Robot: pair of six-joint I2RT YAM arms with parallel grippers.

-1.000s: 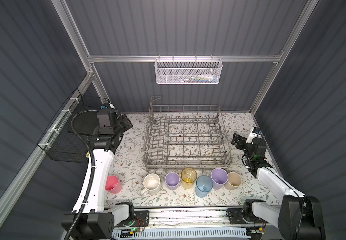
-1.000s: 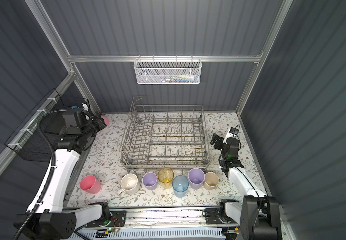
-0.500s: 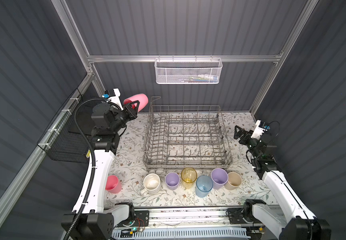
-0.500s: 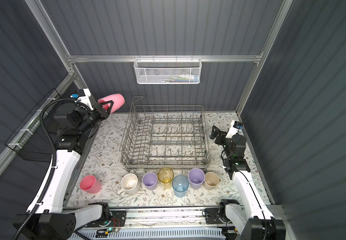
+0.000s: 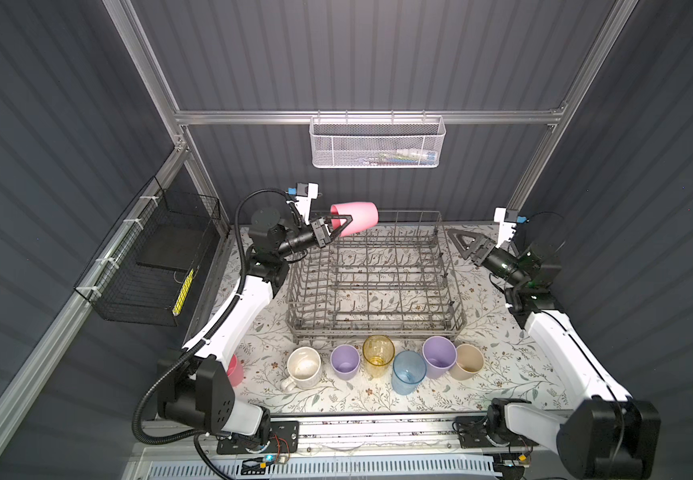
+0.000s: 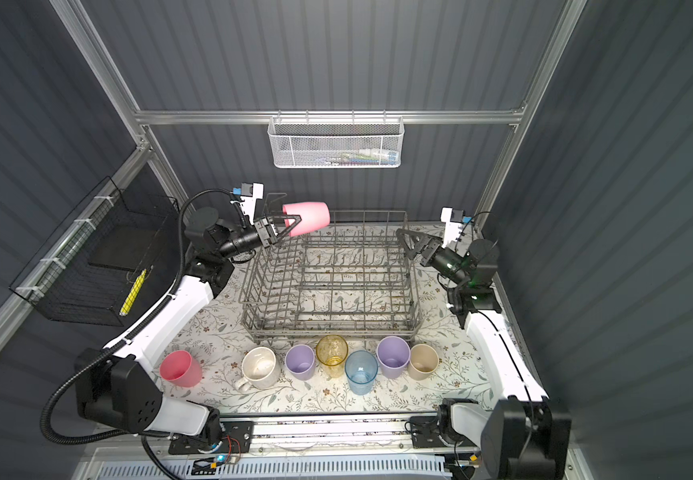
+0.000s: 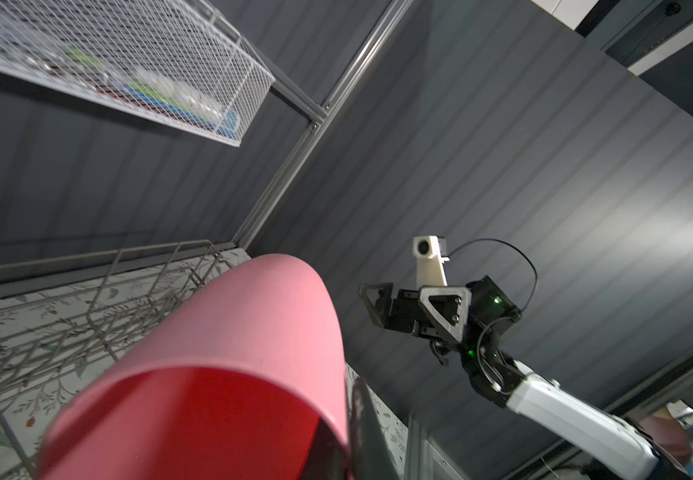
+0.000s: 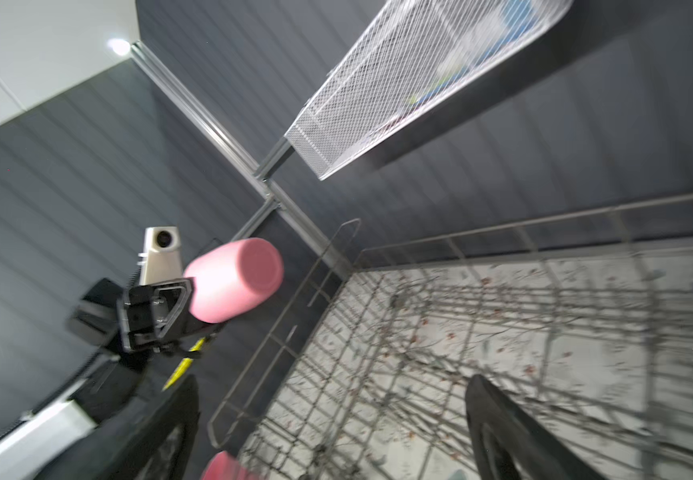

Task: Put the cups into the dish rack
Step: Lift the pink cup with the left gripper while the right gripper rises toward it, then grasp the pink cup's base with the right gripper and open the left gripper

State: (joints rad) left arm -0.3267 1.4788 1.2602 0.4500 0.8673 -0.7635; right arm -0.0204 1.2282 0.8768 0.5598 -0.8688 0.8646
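Sideways, pink cup (image 5: 361,217) in left end effector (image 5: 345,223), above dish rack (image 5: 378,332)

Pink cup (image 5: 357,217) now aloft, perhaps over dish rack (image 5: 376,330) corner.

Row of cups (image 5: 378,359) before dish rack (image 5: 378,328); held cup (image 5: 359,217) over rack's rear-left corner.

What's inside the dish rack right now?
No cups: bare tines only in the dish rack, mat showing through. Left gripper holds a pink cup over its far-left corner, hiding that bit.
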